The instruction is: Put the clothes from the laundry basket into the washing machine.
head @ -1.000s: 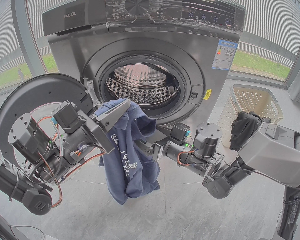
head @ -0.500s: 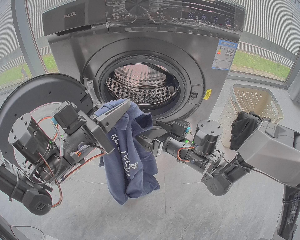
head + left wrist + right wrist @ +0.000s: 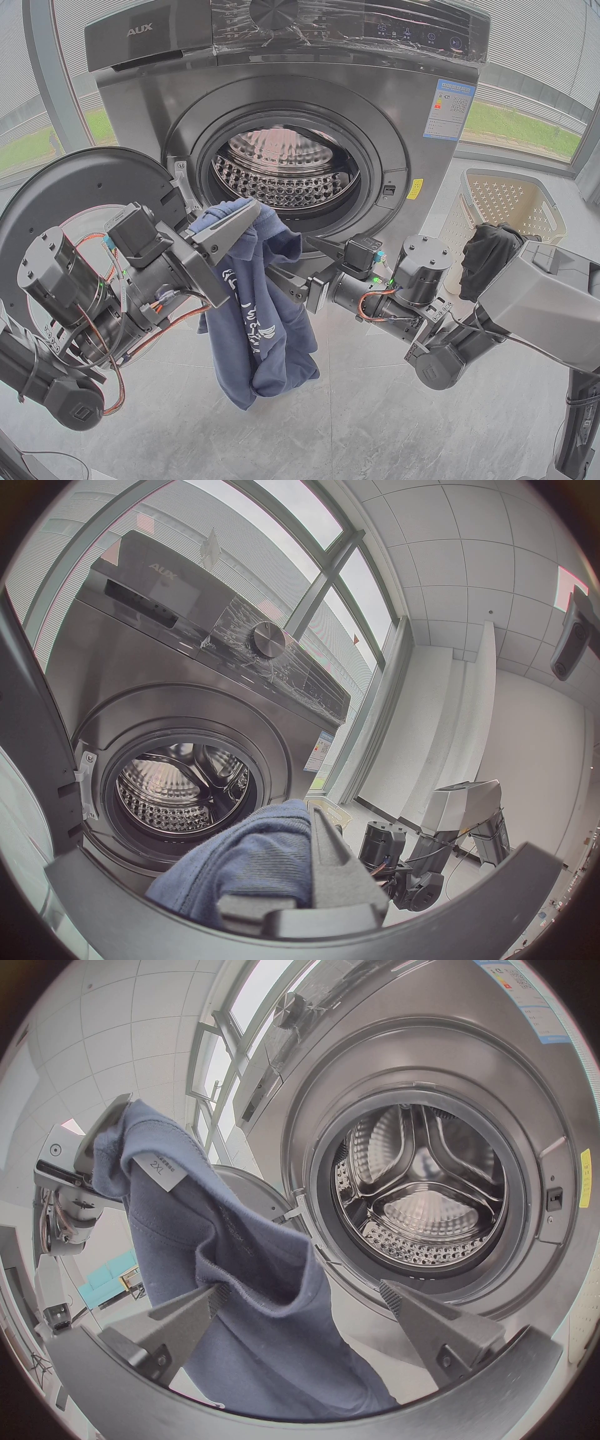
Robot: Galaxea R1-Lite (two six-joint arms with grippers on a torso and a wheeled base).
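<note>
Two garments, one washing machine (image 3: pixel 400 125), one laundry basket (image 3: pixel 503 200). The left tool (image 3: pixel 240 219) grips the navy shirt (image 3: pixel 262 325) by its top, the cloth hanging toward 6 o'clock before the open machine; at its 3 o'clock the right tool (image 3: pixel 297 259) gapes wide beside the shirt's edge. Farther right a black garment (image 3: pixel 484 256) drapes the basket's rim, above the grey tiled floor (image 3: pixel 375 431).

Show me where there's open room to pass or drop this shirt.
Free: the empty drum, ringed by its door seal; the floor tiles below the blue shirt. Crowded: before the opening's lower lip, where the left gripper, the open right gripper and the shirt meet.
</note>
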